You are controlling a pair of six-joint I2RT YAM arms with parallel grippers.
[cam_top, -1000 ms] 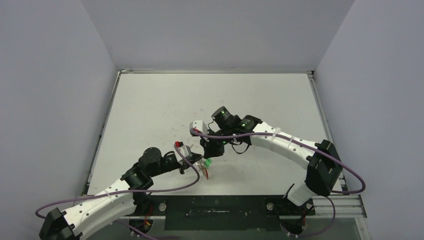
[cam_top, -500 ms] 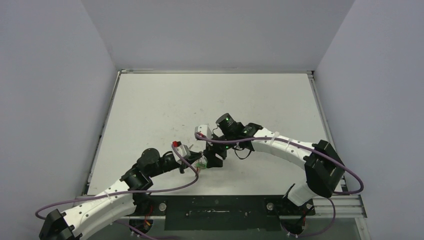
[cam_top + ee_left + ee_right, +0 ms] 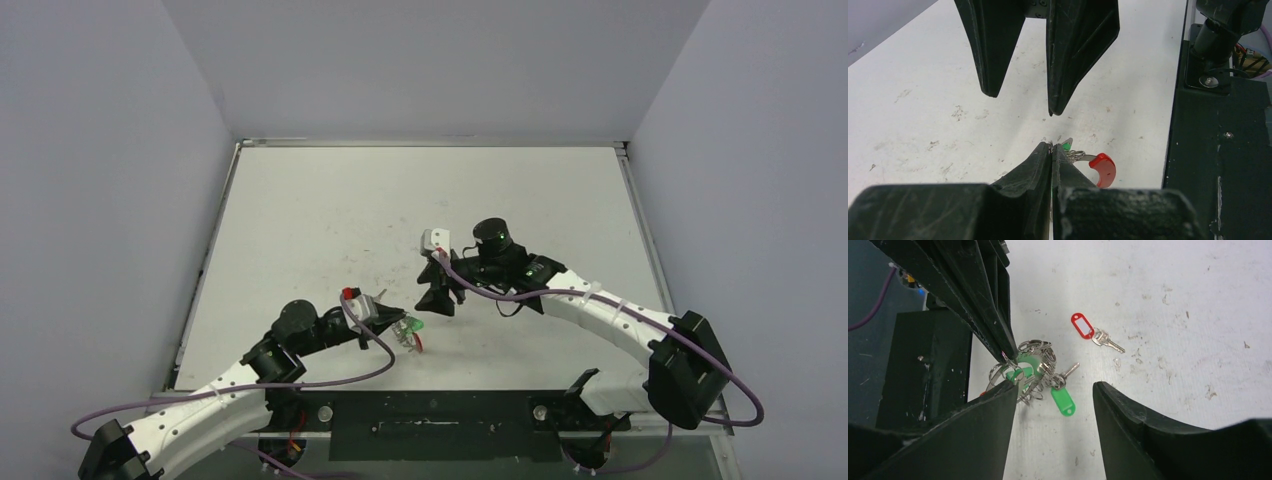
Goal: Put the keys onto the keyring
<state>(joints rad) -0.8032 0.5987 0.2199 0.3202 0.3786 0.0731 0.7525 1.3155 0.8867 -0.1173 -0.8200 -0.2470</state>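
My left gripper (image 3: 398, 325) is shut on the keyring (image 3: 1030, 365), pinching it at its fringe of silvery loops. The ring's red arc (image 3: 1104, 169) sticks out to the right of the shut fingers (image 3: 1040, 160). A key with a green tag (image 3: 1063, 401) lies on the table beneath the loops, and a second green tag (image 3: 1017, 373) shows inside the bunch. My right gripper (image 3: 1055, 385) stands open just in front of the ring, with nothing between its fingers. A key with a red tag (image 3: 1083, 326) lies flat on the table beyond the ring.
The black mounting plate (image 3: 1218, 150) with the arm bases runs along the table's near edge, close to the keyring. The white tabletop (image 3: 330, 210) is scuffed, and grey walls enclose it on three sides.
My right gripper has opened and drawn back a little, away from the keyring. The green-tagged key stays lying on the table. The left gripper has barely moved.
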